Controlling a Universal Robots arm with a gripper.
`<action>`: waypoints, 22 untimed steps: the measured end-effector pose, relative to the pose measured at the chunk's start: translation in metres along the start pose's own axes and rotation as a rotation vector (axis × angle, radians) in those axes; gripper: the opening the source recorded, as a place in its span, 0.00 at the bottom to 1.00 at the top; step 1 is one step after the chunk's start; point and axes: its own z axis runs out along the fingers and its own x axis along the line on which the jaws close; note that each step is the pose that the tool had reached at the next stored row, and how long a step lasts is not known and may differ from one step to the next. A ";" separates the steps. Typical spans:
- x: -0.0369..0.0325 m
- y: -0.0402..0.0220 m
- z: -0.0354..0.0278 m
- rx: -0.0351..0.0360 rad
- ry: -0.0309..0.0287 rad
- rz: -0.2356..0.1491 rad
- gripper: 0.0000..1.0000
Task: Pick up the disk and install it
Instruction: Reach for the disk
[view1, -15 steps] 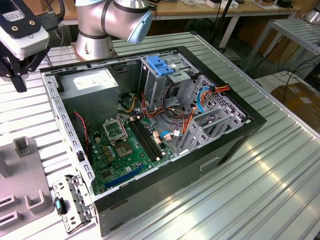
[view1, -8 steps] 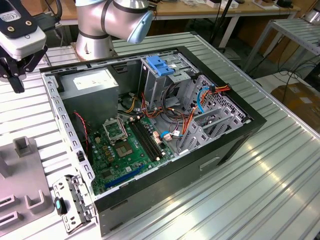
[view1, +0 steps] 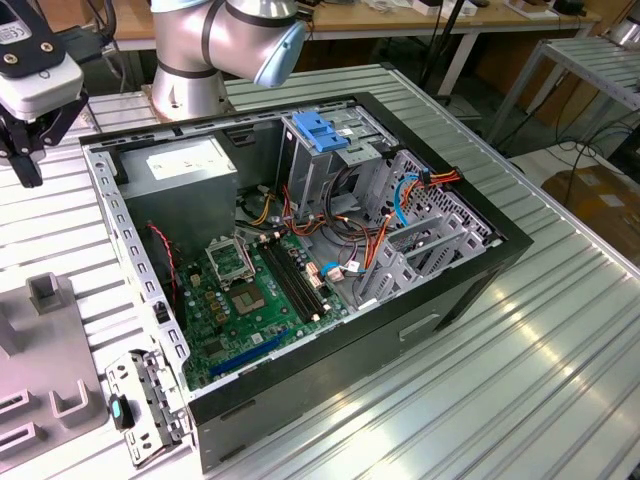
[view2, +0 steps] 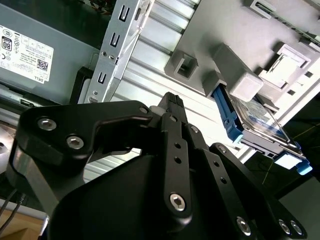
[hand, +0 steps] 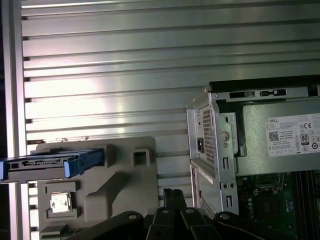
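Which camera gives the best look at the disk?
The second wrist view: the disk shows its flat face and a blue side rail where it sits in the grey holder. The first wrist view shows it edge-on, a thin strip with blue ends.

Robotics lab: arm (view1: 215, 50) on ribbed aluminium table (view1: 540, 370), open computer case (view1: 330, 370), wooden workbenches (view1: 400, 22) behind.

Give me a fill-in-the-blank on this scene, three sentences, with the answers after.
1. The disk has ____ side rails.
2. It rests on the ____ fixture, outside the computer case.
3. The gripper hovers beside that case, holding ____.
Missing words: blue; grey; nothing.
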 end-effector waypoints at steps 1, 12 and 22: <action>0.0009 -0.0001 0.0001 -0.0002 -0.0001 0.000 0.11; 0.0078 -0.0009 0.0000 -0.0001 -0.0001 0.000 0.11; 0.0132 -0.0014 0.0000 -0.0001 -0.0001 0.000 0.11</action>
